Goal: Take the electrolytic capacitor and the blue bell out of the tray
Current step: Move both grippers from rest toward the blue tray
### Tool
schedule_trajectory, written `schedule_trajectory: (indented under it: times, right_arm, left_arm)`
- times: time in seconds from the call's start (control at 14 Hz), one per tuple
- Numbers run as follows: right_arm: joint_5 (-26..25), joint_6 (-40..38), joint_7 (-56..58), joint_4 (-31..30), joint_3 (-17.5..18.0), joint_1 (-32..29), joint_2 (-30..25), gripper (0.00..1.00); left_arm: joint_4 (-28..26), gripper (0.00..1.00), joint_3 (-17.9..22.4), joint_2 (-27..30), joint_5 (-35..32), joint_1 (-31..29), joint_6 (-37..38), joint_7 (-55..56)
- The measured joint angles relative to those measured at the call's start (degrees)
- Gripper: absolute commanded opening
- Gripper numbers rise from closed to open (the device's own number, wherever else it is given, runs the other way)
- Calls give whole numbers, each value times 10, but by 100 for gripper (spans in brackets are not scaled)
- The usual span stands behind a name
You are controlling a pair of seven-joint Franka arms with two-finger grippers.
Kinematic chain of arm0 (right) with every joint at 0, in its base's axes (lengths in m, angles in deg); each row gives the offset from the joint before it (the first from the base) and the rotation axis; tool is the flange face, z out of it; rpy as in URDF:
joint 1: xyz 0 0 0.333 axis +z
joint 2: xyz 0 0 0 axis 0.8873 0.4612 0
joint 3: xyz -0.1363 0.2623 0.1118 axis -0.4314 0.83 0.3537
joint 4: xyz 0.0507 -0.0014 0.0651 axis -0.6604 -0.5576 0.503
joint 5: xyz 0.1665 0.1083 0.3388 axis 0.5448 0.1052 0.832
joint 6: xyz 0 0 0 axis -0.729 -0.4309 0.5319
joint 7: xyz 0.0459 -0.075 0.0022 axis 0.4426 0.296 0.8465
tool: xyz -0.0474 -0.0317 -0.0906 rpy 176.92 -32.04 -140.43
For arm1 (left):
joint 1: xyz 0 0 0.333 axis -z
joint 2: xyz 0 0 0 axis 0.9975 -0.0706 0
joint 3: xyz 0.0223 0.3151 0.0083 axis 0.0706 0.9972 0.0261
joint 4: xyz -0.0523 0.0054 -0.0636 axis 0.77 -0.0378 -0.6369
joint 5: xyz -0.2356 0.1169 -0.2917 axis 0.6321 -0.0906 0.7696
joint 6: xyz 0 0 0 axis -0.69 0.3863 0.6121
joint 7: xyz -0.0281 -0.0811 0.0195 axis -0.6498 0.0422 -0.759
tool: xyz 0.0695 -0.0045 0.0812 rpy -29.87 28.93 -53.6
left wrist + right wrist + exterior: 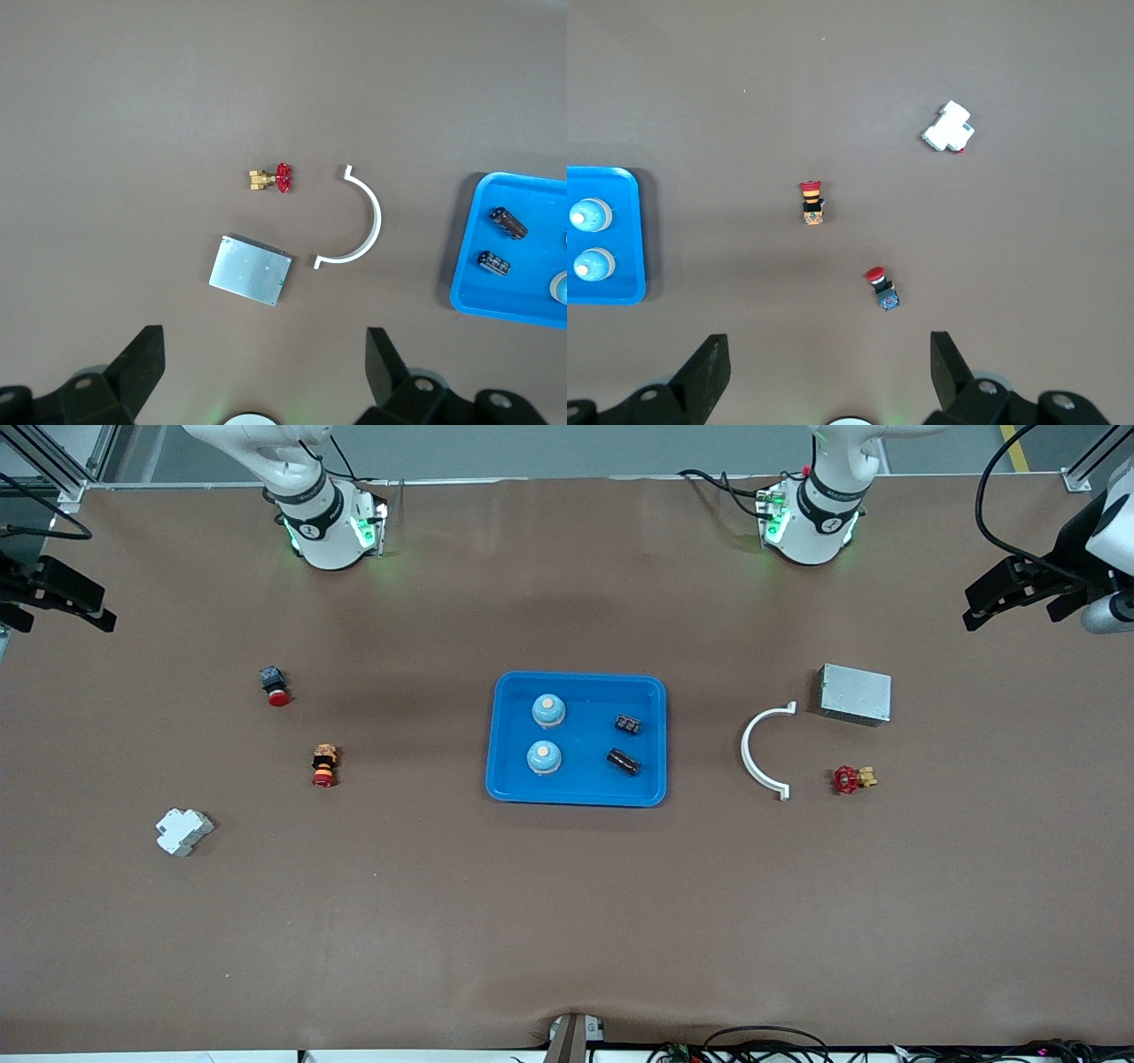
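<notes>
right gripper point(84, 607) hangs spread and empty over the brown table point(567, 921) at the right arm's end; mid-table, the blue tray point(576, 797) holds two bells point(548, 710) and two capacitors point(624, 761); left gripper point(997, 598) hangs spread and empty over the left arm's end
</notes>
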Motion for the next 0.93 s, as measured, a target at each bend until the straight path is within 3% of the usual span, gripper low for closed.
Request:
schedule_trajectory:
  times: [0.64, 0.93]
  right_arm:
    - [0, 1, 0, -1, 1, 1, 0, 100]
    - [31, 0, -46, -17, 8, 7, -4, 100]
  left_arm:
    - [-1, 100, 0, 0, 0, 0, 2, -1]
    - [-16, 100, -4, -7, 0, 3, 19, -1]
